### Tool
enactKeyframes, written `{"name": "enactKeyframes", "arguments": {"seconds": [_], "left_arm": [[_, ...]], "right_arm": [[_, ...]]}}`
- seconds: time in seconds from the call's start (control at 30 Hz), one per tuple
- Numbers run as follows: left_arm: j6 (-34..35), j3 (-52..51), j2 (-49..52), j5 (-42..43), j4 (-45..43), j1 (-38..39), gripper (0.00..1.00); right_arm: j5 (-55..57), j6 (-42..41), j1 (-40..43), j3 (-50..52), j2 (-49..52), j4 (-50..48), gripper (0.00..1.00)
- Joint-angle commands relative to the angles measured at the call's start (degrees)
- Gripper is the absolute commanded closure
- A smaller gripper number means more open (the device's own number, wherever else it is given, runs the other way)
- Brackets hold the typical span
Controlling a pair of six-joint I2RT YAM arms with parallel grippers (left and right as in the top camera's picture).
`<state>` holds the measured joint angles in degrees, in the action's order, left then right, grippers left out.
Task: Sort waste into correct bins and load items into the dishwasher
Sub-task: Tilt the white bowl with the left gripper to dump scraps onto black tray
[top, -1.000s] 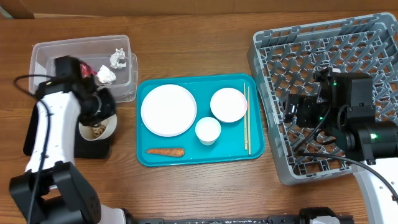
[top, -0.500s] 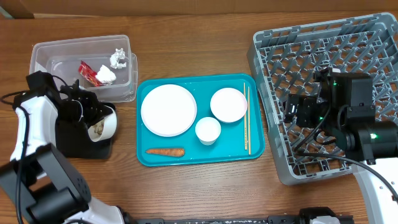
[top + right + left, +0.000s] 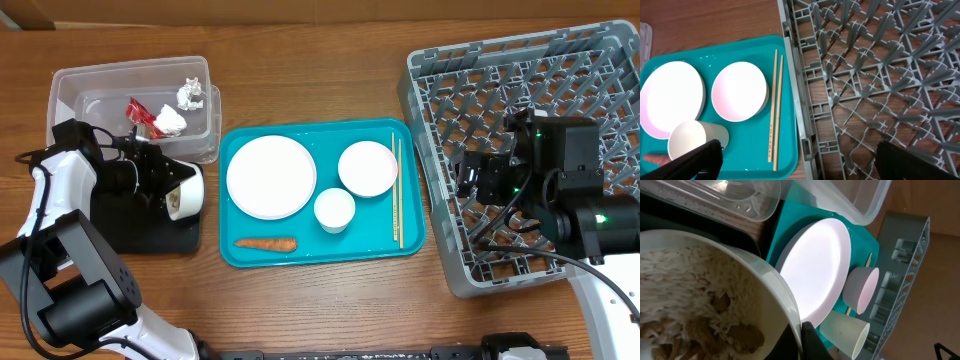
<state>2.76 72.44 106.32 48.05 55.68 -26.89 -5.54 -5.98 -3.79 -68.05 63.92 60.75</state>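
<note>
My left gripper (image 3: 170, 193) is shut on the rim of a white bowl (image 3: 184, 193) with rice-like food scraps (image 3: 690, 300) and holds it tipped on its side over the black tray (image 3: 130, 228). The clear tub (image 3: 70, 85) behind holds a red wrapper (image 3: 140, 114) and white tissues (image 3: 180, 108). On the teal tray (image 3: 320, 250) lie a white plate (image 3: 271, 176), a pale pink bowl (image 3: 367, 168), a small cup (image 3: 334, 210), chopsticks (image 3: 397, 190) and an orange carrot (image 3: 266, 243). My right gripper (image 3: 795, 165) is open and empty above the grey dish rack (image 3: 530, 80), at its left edge.
The wooden table (image 3: 320, 60) runs round everything. The left arm's cable (image 3: 40, 150) loops beside the clear tub. The rack's left wall (image 3: 795, 100) stands just right of the chopsticks.
My left gripper has swung the bowl right and tipped it further, its mouth now on its side at the black tray's right end. The right arm has not moved.
</note>
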Motion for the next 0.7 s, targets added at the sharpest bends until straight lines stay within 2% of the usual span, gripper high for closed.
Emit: {"name": "enactKeyframes", "arguments": {"seconds": [0.0,0.17,0.3,0.57,0.67], "left_arm": [[-1.3,0.0,0.8,3.5,0.3,-1.2,0.92],[-2.8,0.0,0.8,10.2,3.0,-4.6,0.91],[-4.6,0.0,0.8,17.7,4.7,-7.3,0.96],[-6.0,0.0,0.8,24.0,5.8,-9.4,0.96],[-6.1,0.0,0.8,24.0,5.8,-9.6,0.96]], "right_arm": [[0.3,0.2,0.0,-1.4,-0.3,-0.2,0.00],[0.3,0.2,0.0,-1.4,-0.3,-0.2,0.00],[0.3,0.2,0.0,-1.4,-0.3,-0.2,0.00],[0.3,0.2,0.0,-1.4,-0.3,-0.2,0.00],[0.3,0.2,0.0,-1.4,-0.3,-0.2,0.00]]}}
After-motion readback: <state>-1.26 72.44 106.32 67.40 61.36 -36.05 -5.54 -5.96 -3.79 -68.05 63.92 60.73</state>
